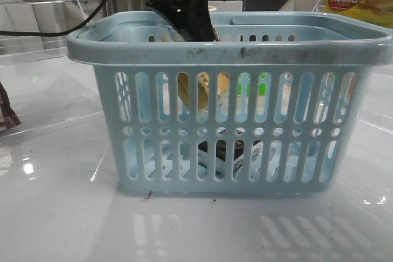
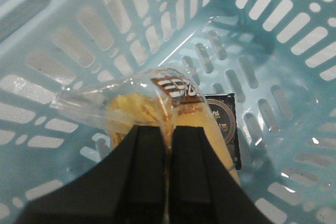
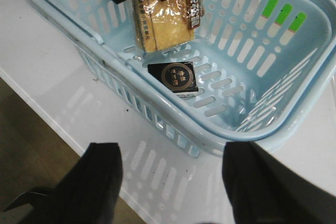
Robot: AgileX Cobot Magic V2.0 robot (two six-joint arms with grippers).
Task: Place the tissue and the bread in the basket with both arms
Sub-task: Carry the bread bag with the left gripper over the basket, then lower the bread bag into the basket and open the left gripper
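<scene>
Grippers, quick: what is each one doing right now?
Left gripper: shut on the bread, inside the basket.
Right gripper: open, empty.

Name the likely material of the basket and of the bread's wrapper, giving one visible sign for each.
The basket: apparently moulded plastic, light blue, faintly glossy; its slots and thick rim look cast in one piece. The wrapper on the bread: thin clear plastic film, shown by glints, creases and the slice visible through it.
</scene>
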